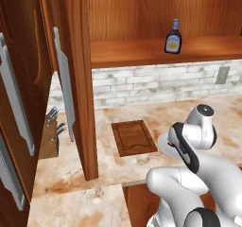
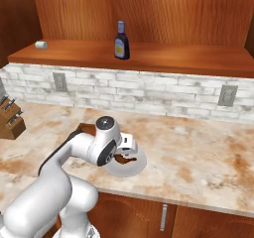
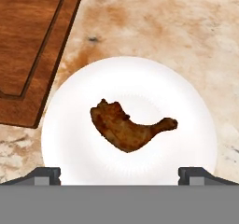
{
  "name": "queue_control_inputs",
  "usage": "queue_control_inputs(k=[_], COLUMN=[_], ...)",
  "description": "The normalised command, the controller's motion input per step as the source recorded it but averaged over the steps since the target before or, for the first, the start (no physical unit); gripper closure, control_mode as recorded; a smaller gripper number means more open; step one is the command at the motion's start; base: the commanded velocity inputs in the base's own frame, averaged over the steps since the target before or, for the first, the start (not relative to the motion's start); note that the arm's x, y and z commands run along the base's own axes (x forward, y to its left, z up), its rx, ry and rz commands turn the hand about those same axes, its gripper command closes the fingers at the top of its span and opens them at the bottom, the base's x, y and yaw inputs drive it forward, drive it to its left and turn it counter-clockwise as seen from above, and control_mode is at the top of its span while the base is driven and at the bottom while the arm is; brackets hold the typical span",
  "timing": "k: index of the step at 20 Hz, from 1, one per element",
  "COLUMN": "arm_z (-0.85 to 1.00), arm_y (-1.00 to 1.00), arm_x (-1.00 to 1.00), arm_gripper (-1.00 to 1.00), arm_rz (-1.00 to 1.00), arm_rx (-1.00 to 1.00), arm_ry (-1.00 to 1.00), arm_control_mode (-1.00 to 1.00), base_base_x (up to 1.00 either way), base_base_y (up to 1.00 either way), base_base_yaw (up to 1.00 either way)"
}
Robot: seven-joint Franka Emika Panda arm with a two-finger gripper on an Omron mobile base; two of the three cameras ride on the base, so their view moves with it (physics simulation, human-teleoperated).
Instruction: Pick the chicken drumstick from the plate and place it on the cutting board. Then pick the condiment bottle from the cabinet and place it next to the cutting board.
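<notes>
The pincer [image 3: 119, 174] hangs over the round, shallow white plate [image 3: 70, 148] with its two dark tips spread wide apart at the bottom of the hand view, one at each lower edge of the plate, gripping nothing. Between and above them, at the plate's centre, lies the small dark brown, curved chicken drumstick [image 3: 126, 127], its thick end toward 9 o'clock and its thin end toward 3 o'clock. At 10 o'clock from the plate sits the rectangular dark brown wooden cutting board [image 3: 28, 55] with a groove around its edge, just beside the plate's rim on the mottled beige marble surface [image 3: 177, 27].

In the left base view the white arm hides most of the plate [image 1: 163, 141], which lies at 3 o'clock from the board [image 1: 133, 137]. At 12 o'clock, past a whitewashed brick backsplash [image 1: 156, 84], the small dark condiment bottle [image 1: 173, 38] with a blue cap and pale label stands upright on the shelf of the large reddish-brown wooden cabinet [image 1: 80, 79]. A wooden knife block [image 1: 51, 136] stands at 9 o'clock from the board.
</notes>
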Motion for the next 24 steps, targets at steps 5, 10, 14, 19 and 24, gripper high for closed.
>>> queue_control_inputs(k=[5,10,14,19,24], arm_z=[-0.16,-0.16,-0.14,-0.12,-0.07], arm_y=[0.0,0.0,0.0,0.02,0.07], arm_x=[0.06,0.05,0.03,0.02,0.05], arm_gripper=[-1.0,-1.0,-1.0,-1.0,-1.0], arm_rz=[0.02,0.02,0.02,0.02,0.02], arm_rx=[0.0,0.0,-0.01,-0.02,-0.02], arm_ry=[0.0,0.0,0.0,0.0,0.0], arm_control_mode=[-1.0,-1.0,-1.0,-1.0,-1.0], base_base_x=[0.0,0.0,0.0,0.0,0.0], base_base_y=[0.0,0.0,0.0,0.0,0.0], base_base_yaw=[0.0,0.0,0.0,0.0,0.0])
